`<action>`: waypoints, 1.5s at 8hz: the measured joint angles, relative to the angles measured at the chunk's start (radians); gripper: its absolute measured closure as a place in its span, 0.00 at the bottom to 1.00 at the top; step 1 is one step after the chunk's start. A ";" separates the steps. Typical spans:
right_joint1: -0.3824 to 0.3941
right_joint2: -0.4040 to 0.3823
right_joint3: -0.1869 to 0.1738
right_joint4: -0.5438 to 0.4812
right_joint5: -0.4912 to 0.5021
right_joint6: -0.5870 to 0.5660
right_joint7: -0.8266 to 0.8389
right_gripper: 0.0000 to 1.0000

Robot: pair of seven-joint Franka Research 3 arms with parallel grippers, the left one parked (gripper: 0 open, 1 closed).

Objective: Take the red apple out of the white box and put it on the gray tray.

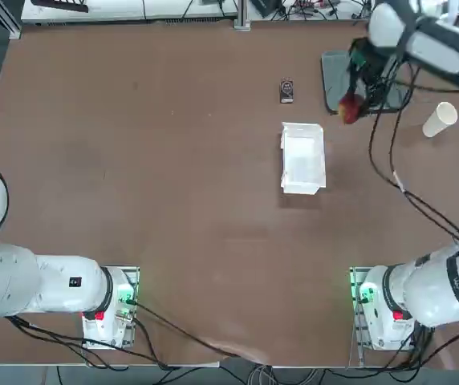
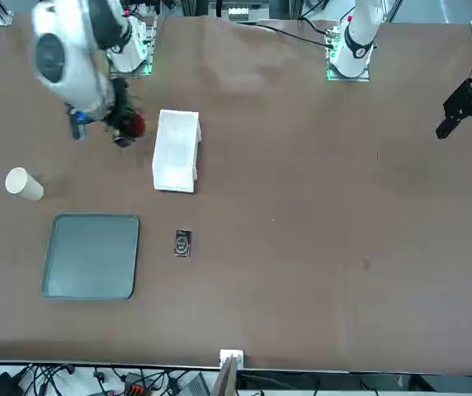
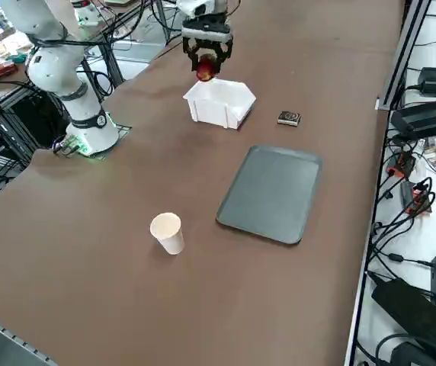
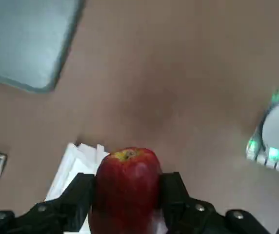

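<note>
While the right gripper hangs raised above the table, its two fingers closed around the sides of the red apple, the fruit is up in the air, out of the white box. The gray tray lies flat on the tabletop, bare, with the paper cup standing apart from it.

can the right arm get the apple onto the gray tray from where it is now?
Looks like yes: the right gripper has the apple clamped, out of the box, and nothing visible stands on the tray.
</note>
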State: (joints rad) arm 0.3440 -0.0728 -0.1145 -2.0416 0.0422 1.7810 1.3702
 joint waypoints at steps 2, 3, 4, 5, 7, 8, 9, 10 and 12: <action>-0.135 0.043 -0.005 0.035 -0.030 0.052 -0.372 0.23; -0.186 0.080 -0.005 0.037 -0.032 0.115 -0.527 0.23; -0.223 0.127 -0.005 0.043 -0.033 0.178 -0.654 0.23; -0.248 0.185 -0.005 0.061 -0.033 0.233 -0.744 0.23; -0.276 0.313 -0.004 0.146 -0.035 0.296 -0.916 0.23; -0.291 0.369 -0.004 0.200 -0.035 0.300 -1.002 0.23; -0.307 0.419 -0.004 0.253 -0.035 0.301 -1.085 0.23; -0.318 0.464 -0.004 0.295 -0.035 0.301 -1.157 0.23; -0.325 0.567 -0.002 0.355 -0.035 0.364 -1.253 0.23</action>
State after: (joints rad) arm 0.0189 0.4944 -0.1169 -1.6865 0.0076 2.1451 0.1171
